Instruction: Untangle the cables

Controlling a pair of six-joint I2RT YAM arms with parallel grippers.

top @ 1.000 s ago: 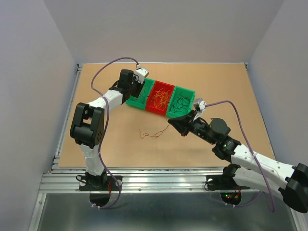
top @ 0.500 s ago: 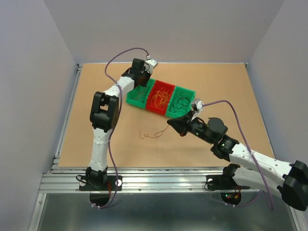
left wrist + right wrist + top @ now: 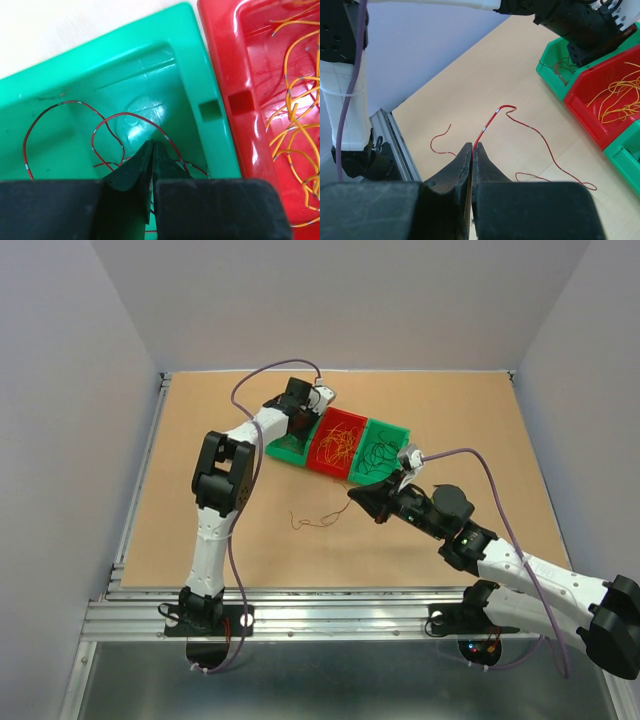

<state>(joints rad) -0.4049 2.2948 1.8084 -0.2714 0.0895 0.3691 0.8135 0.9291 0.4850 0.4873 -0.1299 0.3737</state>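
Tan worktop (image 3: 184, 432) boxed by pale grey walls (image 3: 340, 300), my left fingers (image 3: 141, 162) closed over a green bin (image 3: 150, 70), my right fingers (image 3: 462, 162) pinching a red cable (image 3: 506, 106) trailing across the worktop.

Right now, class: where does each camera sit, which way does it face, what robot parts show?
Top external: above, behind the bases, looking down at the table; left arm and right arm show.
Left wrist: looks down into the green bin; its shut end effector shows.
Right wrist: looks across the table at a red cable its end effector pinches; left arm behind.
Shared: both wrist views show the red bin.
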